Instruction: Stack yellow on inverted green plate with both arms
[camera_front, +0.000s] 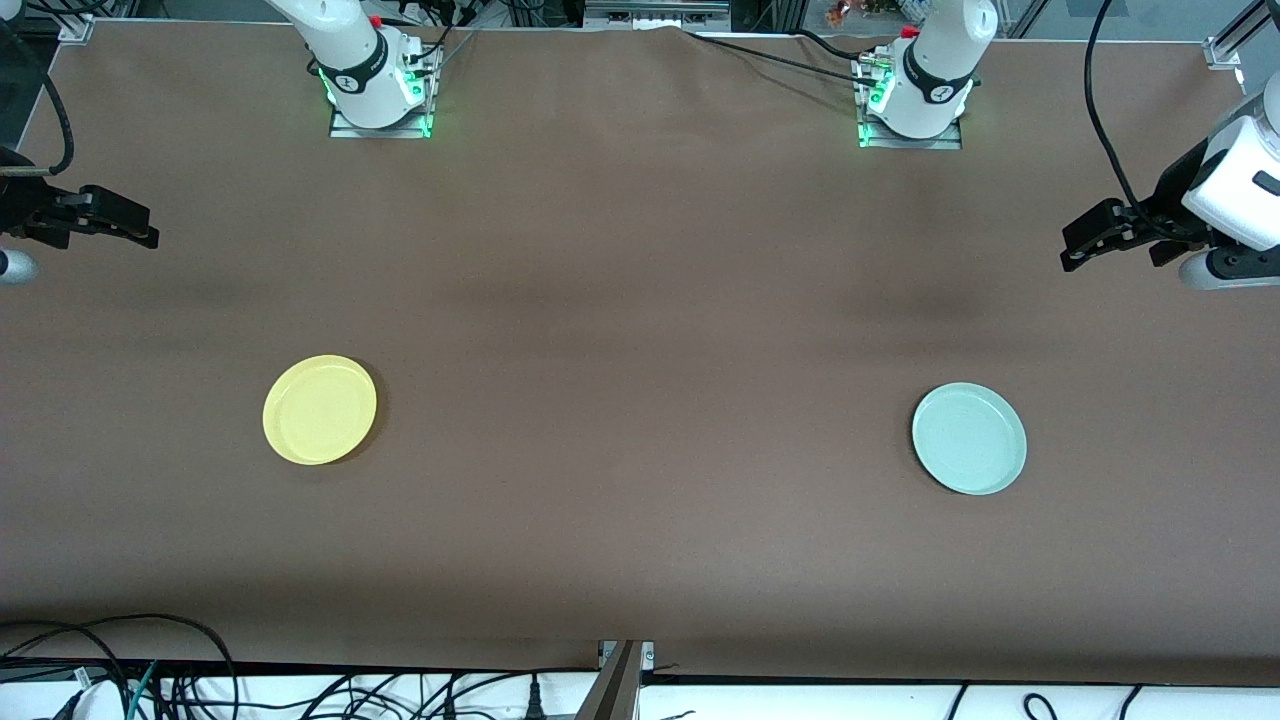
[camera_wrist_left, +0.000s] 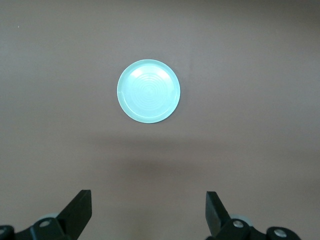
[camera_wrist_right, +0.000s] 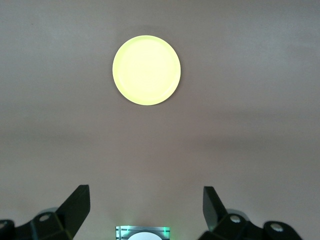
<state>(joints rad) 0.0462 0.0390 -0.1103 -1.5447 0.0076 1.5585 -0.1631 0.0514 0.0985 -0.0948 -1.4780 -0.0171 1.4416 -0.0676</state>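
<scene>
The yellow plate lies rim up on the brown table toward the right arm's end; it also shows in the right wrist view. The green plate lies upside down toward the left arm's end and shows in the left wrist view. My left gripper hangs open and empty high over the table edge at its end, apart from the green plate; its jaws stand wide. My right gripper hangs open and empty high over its own end, apart from the yellow plate.
The two arm bases stand along the table edge farthest from the front camera. Cables lie off the table's near edge. The right arm's base shows between its fingers.
</scene>
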